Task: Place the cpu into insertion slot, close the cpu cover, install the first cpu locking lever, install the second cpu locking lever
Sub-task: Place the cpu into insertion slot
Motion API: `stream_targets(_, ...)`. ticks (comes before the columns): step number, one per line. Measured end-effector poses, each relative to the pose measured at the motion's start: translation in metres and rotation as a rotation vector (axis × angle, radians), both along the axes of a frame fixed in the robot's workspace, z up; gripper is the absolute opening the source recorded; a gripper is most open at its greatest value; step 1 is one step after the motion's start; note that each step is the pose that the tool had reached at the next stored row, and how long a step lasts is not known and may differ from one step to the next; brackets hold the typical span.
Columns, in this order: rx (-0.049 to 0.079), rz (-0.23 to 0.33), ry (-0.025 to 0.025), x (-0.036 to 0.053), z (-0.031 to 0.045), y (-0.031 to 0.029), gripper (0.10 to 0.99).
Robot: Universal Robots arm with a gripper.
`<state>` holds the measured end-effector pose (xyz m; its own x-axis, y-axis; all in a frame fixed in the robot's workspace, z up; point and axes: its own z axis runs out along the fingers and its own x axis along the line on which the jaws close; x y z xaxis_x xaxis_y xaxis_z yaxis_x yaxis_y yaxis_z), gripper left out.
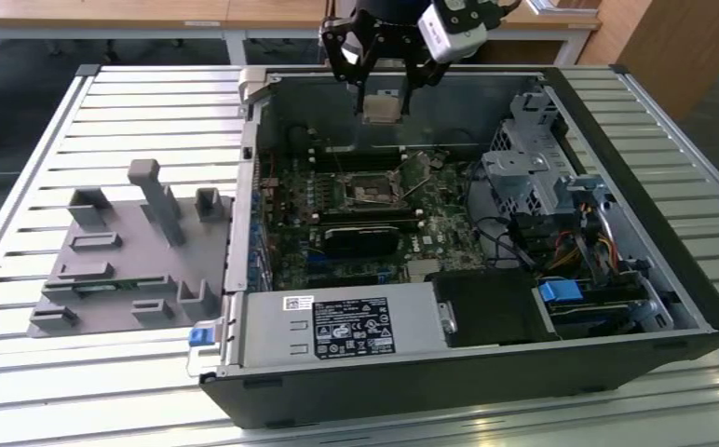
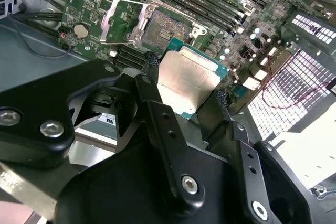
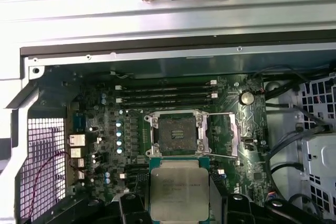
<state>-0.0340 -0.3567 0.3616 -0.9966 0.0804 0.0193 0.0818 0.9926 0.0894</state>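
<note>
One cpu (image 2: 188,80): pinched by opposite edges in the gripper (image 2: 185,90), held in the air over the motherboard (image 3: 105,129), apart from the insertion slot (image 3: 176,132)
handling: light, stiff, thin; probably delicate underneath, so an edge hold suits
cpu cover (image 2: 118,22): swung open

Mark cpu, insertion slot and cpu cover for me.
cpu (image 2: 188,80), second wrist view, middle of its pale metal face.
insertion slot (image 3: 177,132), first wrist view, dark centre of the socket.
cpu cover (image 2: 107,22), second wrist view, a side bar of the open silvery frame.
</note>
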Motion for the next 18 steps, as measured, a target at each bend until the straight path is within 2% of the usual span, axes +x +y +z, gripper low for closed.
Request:
stream_targets(6,0.0,-0.052,0.0,0.0,-0.0001,0.0,0.537)
stream_targets(18,0.0,-0.221,0.0,0.0,-0.0005,0.0,0.537)
